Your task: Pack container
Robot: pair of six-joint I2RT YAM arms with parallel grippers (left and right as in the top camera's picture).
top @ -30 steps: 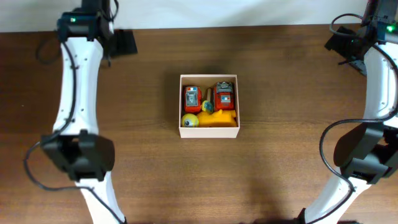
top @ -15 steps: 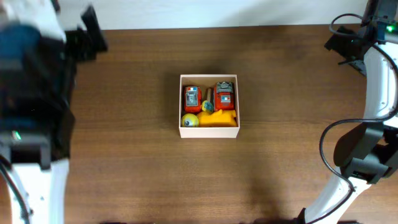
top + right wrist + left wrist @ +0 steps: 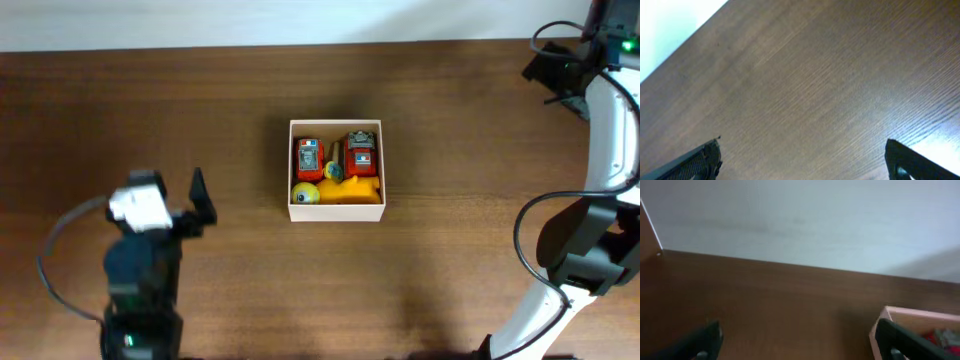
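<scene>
Container [image 3: 336,213] holds two red cars [image 3: 309,158], one yellow ball [image 3: 306,194], one yellow block [image 3: 352,191]; left claw [image 3: 802,340] and right claw [image 3: 802,160] spread, empty.

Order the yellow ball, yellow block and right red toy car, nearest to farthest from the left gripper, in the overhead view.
From the left gripper:
1. Yellow ball, container's near-left corner.
2. Yellow block, near-right.
3. Right red toy car, far-right corner.

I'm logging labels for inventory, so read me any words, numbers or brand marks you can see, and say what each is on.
No text can be read in any view.
On the left red toy: a pale patch on top, too small to read.
On the right red toy: a pale patch on top, too small to read.
On the container walls: no print visible.
</scene>
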